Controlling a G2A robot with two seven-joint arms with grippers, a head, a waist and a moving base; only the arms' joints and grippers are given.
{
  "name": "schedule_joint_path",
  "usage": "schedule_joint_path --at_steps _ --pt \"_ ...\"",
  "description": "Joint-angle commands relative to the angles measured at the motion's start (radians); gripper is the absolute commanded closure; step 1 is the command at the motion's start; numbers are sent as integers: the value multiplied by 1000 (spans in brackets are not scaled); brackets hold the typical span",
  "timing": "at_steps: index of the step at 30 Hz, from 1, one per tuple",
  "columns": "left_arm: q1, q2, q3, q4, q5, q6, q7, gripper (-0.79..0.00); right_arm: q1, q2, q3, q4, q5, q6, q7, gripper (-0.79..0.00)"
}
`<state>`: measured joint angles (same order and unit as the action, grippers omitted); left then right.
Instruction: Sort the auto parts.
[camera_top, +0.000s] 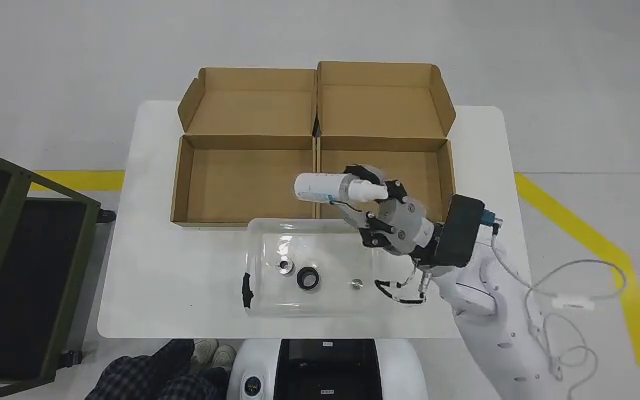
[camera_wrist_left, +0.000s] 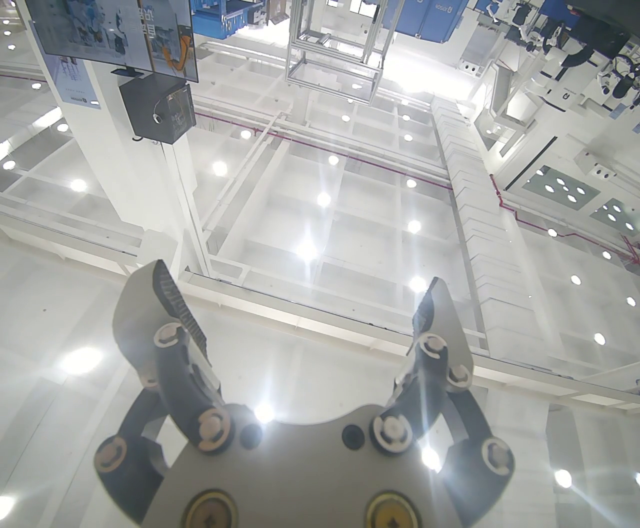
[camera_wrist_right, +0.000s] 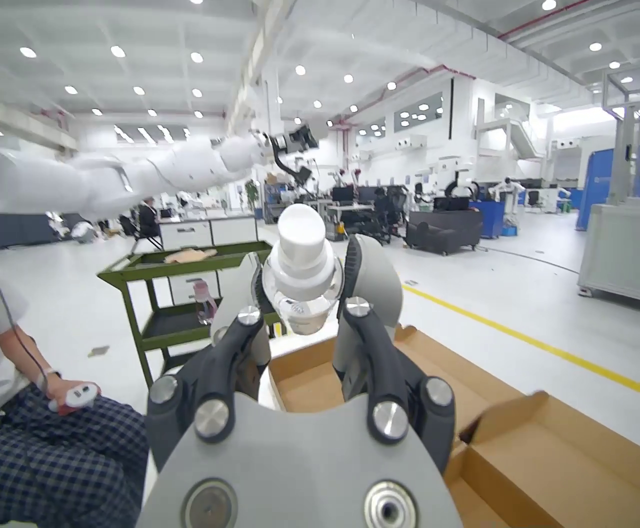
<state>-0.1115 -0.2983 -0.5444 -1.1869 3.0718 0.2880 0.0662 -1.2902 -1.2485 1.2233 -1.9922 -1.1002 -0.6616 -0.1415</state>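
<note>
First, from above. At the table's (camera_top: 150, 250) far edge, two open cardboard boxes side by side, lids folded back: left box (camera_top: 245, 185), brown floor showing; right box (camera_top: 425, 175), near part covered by the right gripper (camera_top: 352, 192) and its load. Along the near edge, a clear bin (camera_top: 270, 240) with a black handle (camera_top: 246, 288) on its left end. Inside, a metal ring (camera_top: 287, 266), a black ring (camera_top: 309, 277) and a small metal piece (camera_top: 355, 283), apart from one another, too small to name further. Right end of the bin hidden under the arm. Pinched in the right gripper, a bottle (camera_top: 325, 186), lying level above the near walls of the boxes where the two meet; height over them not readable.

Next, the left wrist. Turned up toward the ceiling, left gripper (camera_wrist_left: 295, 280), ribbed fingers (camera_wrist_left: 172, 305) spread wide apart.

Lastly, the right wrist. Both fingers pressed against the bottle's white collar, white cap end pointing back, clear end away from the palm; contents of the clear part hard to make out. Beneath, corners of the two boxes, floors partly cut off by the gripper body. Behind, a green cart (camera_wrist_right: 185, 260) on the floor.
</note>
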Motion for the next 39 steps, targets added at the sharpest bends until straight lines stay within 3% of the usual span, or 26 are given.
schedule_joint_path --at_steps 1,14,28,39 --pt "0 0 0 0 0 0 0 -785 -5 0 -1 11 -25 24 15 0" --pt "0 0 0 0 0 0 0 -785 23 6 18 132 -109 130 185 0" --pt "0 0 0 0 0 0 0 -785 175 -4 -30 334 -87 176 352 0" --pt "0 0 0 0 0 0 0 -785 268 -20 -98 469 -69 209 410 0"
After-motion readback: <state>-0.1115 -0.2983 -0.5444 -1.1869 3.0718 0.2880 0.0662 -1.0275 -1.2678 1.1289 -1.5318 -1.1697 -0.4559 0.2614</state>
